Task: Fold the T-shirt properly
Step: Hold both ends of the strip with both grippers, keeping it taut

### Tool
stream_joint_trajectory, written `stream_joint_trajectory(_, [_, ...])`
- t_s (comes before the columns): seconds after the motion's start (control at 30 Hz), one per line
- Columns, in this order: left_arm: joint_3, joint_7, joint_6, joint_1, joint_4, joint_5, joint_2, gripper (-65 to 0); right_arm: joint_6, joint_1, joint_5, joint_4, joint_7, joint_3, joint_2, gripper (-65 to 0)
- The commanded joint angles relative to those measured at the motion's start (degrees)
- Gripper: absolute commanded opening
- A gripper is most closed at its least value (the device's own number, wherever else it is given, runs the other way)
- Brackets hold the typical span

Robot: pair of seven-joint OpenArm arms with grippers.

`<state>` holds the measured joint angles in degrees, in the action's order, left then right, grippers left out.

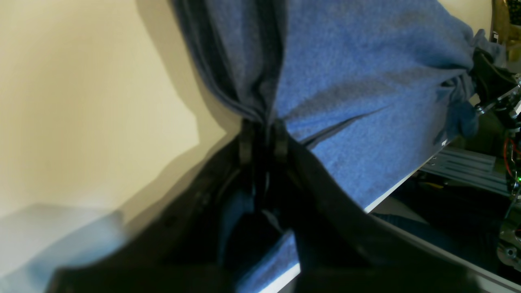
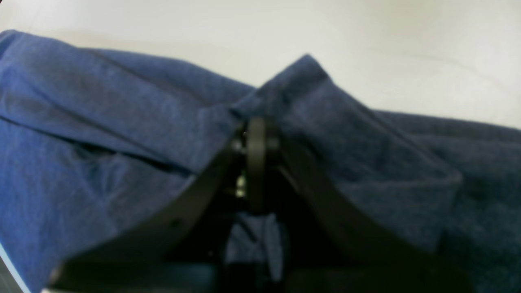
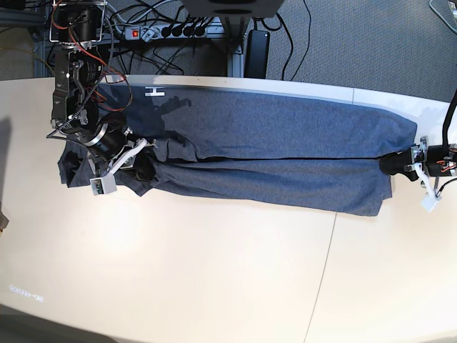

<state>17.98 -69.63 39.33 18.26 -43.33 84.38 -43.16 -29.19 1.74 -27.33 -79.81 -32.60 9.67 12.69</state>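
Note:
The slate-blue T-shirt (image 3: pixel 271 153) lies stretched in a long band across the far half of the pale table (image 3: pixel 214 271), with a lengthwise fold line along its middle. At the shirt's right end in the base view, my left gripper (image 3: pixel 391 164) is shut on a gathered edge of the cloth (image 1: pixel 366 81). In the left wrist view the fabric bunches between the two black fingertips (image 1: pixel 246 142). At the shirt's left end my right gripper (image 3: pixel 139 161) is shut on a raised peak of fabric (image 2: pixel 101 122), pinched at its tips (image 2: pixel 256 130).
A power strip (image 3: pixel 164 32) and cables lie on the floor behind the table's far edge. The right arm's body (image 3: pixel 75 86) stands over the table's back left corner. An aluminium frame (image 1: pixel 460 167) shows below the table edge.

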Motion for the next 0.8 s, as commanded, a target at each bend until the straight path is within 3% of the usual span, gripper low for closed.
stream_joint_trajectory(0.0, [0.0, -0.9, 0.7, 0.6, -0.2, -3.2, -0.2, -65.0, -4.3, -0.3, 1.4, -0.3, -1.3, 0.3, 0.6, -65.0])
stream_joint_trajectory(0.23, [0.0, 0.6, 0.7, 0.6, -0.2, -8.5, 2.7, -65.0, -4.3, -0.3, -2.6, -0.3, -1.3, 0.3, 0.7, -65.0])
stream_joint_trajectory(0.77, [0.0, 0.9, 0.7, 0.8, -0.2, -9.5, -0.1, -65.0, -4.3, -0.3, -7.7, -12.9, -4.1, 1.9, 0.9, -65.0])
